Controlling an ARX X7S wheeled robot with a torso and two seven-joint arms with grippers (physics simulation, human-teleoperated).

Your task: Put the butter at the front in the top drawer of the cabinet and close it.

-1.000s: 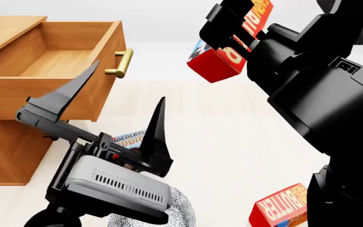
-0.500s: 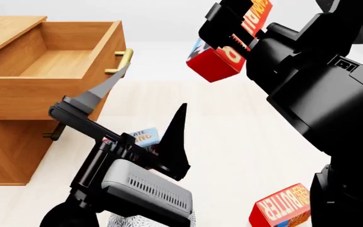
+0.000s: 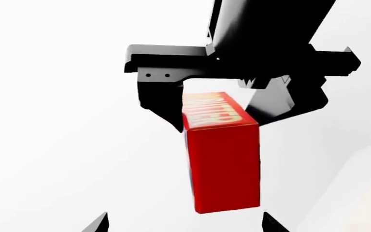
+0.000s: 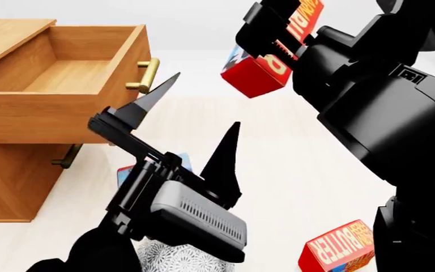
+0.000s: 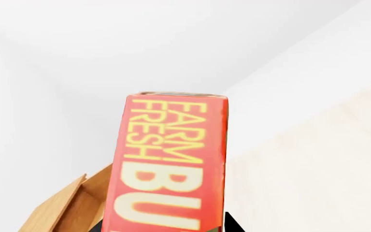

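The right gripper (image 4: 278, 39) is clamped on the butter (image 4: 257, 72), its dark fingers (image 3: 163, 99) pressing the carton from two opposite sides, as the left wrist view shows plainly. The carton hangs high in the air, tilted, its red end pointing down toward the floor and its yellow lettering running up into the gripper; in the right wrist view the words "FARM FRESH" fill the face nearest the camera. It is held well to the right of the top drawer (image 4: 59, 76) and above the level of the drawer's rim, not over the open box. The left gripper (image 4: 195, 124) holds nothing: its two pointed fingers (image 4: 151, 96) are spread wide, one tip lying just to the right of the brass handle (image 4: 146, 75) in the head view, clear of it. The top drawer stands pulled out of the cabinet (image 4: 6, 175), its wooden floor bare. Beneath the left arm a blue-edged box (image 4: 127, 170) lies mostly hidden on the pale floor (image 4: 293, 164), and a speckled bowl (image 4: 179, 258) shows at the lower edge. A second butter carton (image 4: 337, 247) lies on the floor at the lower right, beside the robot's dark body.
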